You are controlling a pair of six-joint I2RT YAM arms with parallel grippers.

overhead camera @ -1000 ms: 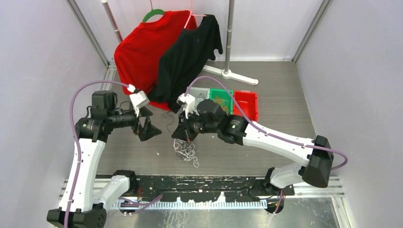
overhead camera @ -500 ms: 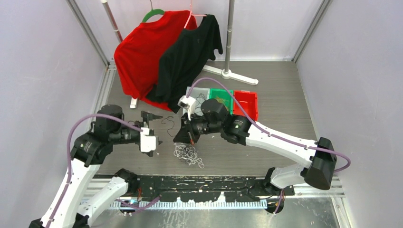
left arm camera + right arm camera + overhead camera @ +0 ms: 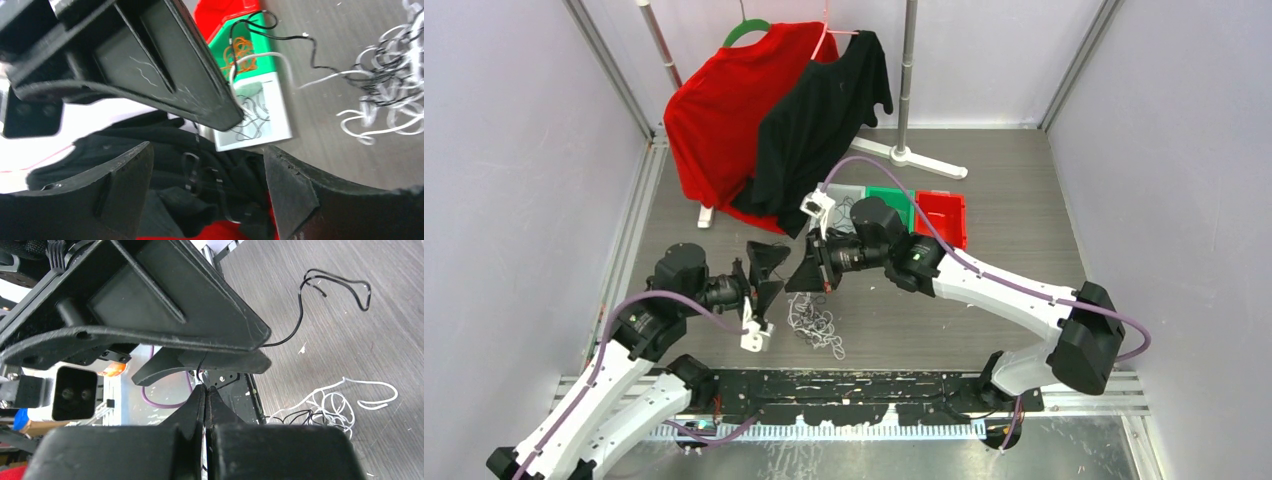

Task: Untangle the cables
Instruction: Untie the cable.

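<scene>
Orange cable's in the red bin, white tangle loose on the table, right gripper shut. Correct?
No. The orange cable is in the green bin, per the left wrist view. White tangle on the table and shut right gripper are right.

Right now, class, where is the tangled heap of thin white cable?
Top view: the white cable heap lies on the grey table, centre, nearer the arm bases than the left gripper and right gripper.

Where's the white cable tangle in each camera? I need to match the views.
Top external: white cable tangle on the table, just below centre.
Left wrist: tangle upper right, running off the edge.
Right wrist: tangle lower right.
Shared landmark: the shut right gripper, close to the tangle in all three views.
</scene>
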